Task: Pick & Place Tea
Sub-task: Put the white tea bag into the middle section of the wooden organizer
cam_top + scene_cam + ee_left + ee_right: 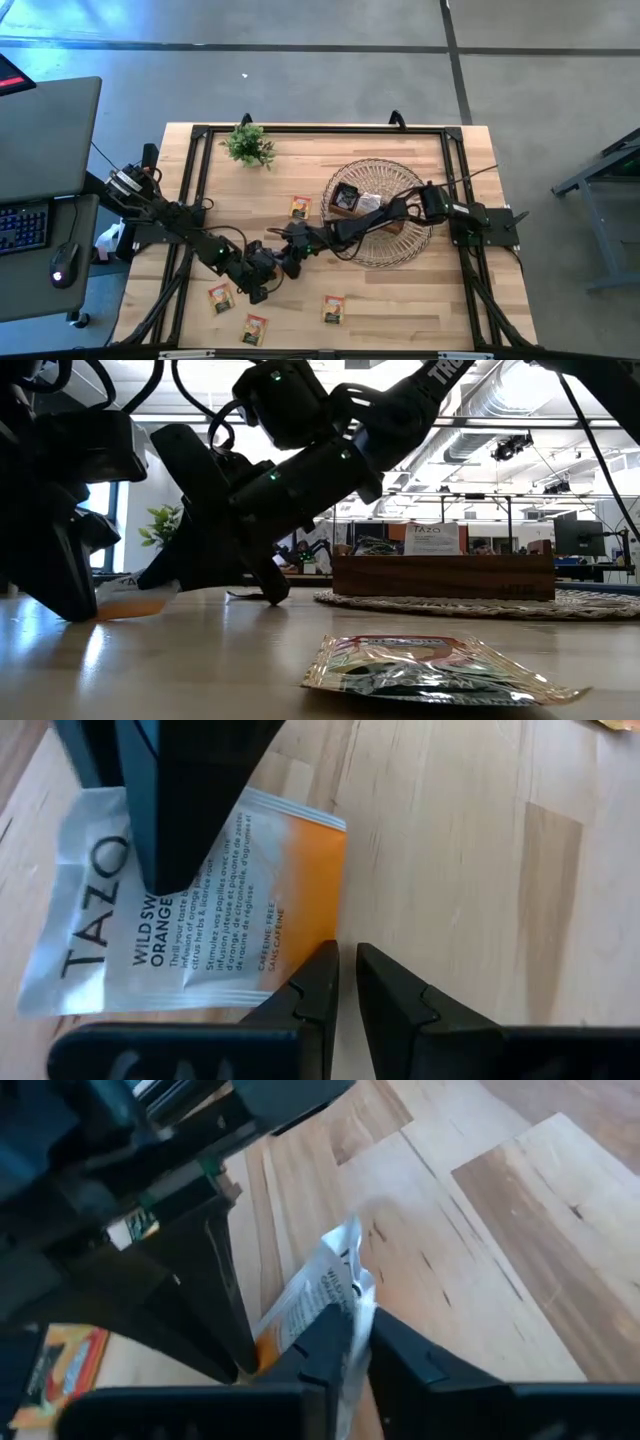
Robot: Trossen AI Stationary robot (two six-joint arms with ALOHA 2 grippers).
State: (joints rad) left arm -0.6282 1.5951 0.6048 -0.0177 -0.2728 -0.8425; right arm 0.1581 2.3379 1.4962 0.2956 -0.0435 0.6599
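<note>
A white-and-orange Tazo tea packet [230, 880] lies on the wooden table between my two grippers near the table's middle. My right gripper [352, 1318] reaches from the right, past the wicker basket [400, 245], and is shut on this packet. My left gripper [345, 970] comes from the left; its fingers are almost together and stand at the packet's orange corner [318, 925]. In the high view both grippers [275, 262] cover the packet. The basket holds a brown wooden tray [385, 222] with a black packet [347, 197] in it. My right gripper pinches the packet's silvery white edge [345, 1260] between its two fingers, slanting down from the table's right side. That edge stands up between the fingers, while the orange end [135, 603] stays low at the table. Whether my left gripper touches the orange corner, I cannot tell.
Several more packets lie loose on the table [430, 290]: one [299, 207] left of the basket and three near the near edge [221, 297], [254, 328], [334, 309]. A small green plant [250, 145] stands at the far left. A shiny packet [430, 670] lies close to the low camera.
</note>
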